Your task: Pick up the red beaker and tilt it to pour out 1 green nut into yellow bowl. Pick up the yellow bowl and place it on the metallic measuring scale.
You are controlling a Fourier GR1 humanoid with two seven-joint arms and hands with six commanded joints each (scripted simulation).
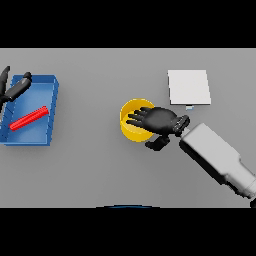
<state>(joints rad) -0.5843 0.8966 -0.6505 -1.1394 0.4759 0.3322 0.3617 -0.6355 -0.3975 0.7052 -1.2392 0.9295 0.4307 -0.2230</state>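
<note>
The yellow bowl (131, 120) sits at the table's middle. My right hand (159, 120) lies over its right half, fingers spread across the bowl's opening and thumb curled below by the rim; the bowl's inside is mostly hidden, so no green nut shows. The red beaker (29, 118) lies on its side inside a blue tray (52, 110) at the far left. My left hand (15, 89) hovers over the tray's upper left corner, above the beaker and not touching it. The metallic measuring scale (188, 87) is the pale square plate up and right of the bowl.
The blue tray's walls surround the beaker on all sides. My right forearm (215, 156) slants in from the lower right across the table.
</note>
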